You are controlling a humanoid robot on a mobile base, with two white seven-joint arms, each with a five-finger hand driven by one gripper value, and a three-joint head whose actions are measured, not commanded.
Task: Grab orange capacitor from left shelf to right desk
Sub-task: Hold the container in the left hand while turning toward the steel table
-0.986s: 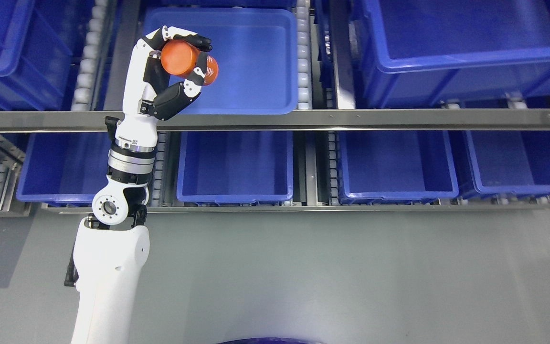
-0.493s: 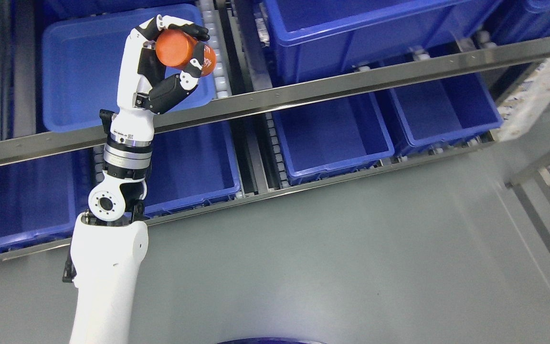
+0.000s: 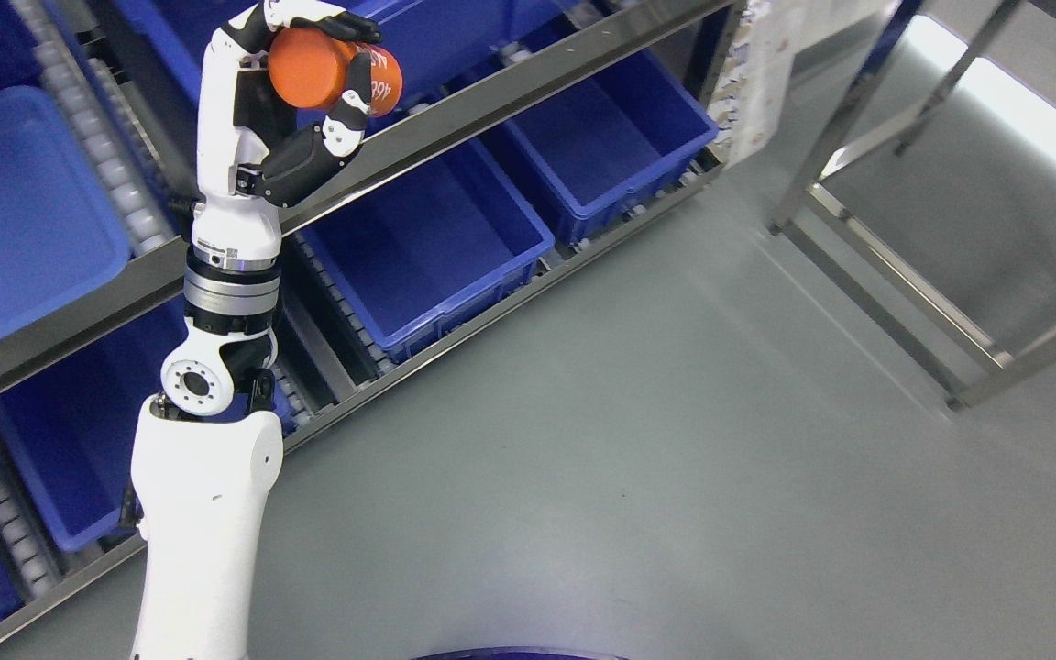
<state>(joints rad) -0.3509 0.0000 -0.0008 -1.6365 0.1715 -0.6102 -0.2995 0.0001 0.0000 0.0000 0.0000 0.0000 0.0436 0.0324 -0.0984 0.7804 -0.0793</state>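
L hand point(image 3: 294, 101) is raised near the top-left of the head view, fingers point(image 3: 345, 87) and thumb wrapped round the orange capacitor point(image 3: 326, 69), gripping it firmly. Capacitor lies on its side in the grasp, flat round end facing the camera, white print on its body partly hidden by a finger. It's held up in the air in front of the shelf point(image 3: 455, 110), not resting on anything. White L arm point(image 3: 203, 513) runs up from the bottom edge, w/ a silver wrist ring between forearm and hand.

Behind the hand, the shelf's metal front rail crosses diagonally from lower left to upper right. Blue bins sit on roller tracks: a shallow bin point(image 3: 15, 220) on the upper level at far left, an open bin point(image 3: 427, 247) just right of the wrist on the lower level, another bin point(image 3: 620, 137) further right. All the visible bin interiors look bare.

Grey floor point(image 3: 638, 458) fills the centre and right. A metal frame point(image 3: 895, 275) stands at upper right, well apart from the hand. R arm doesn't show.
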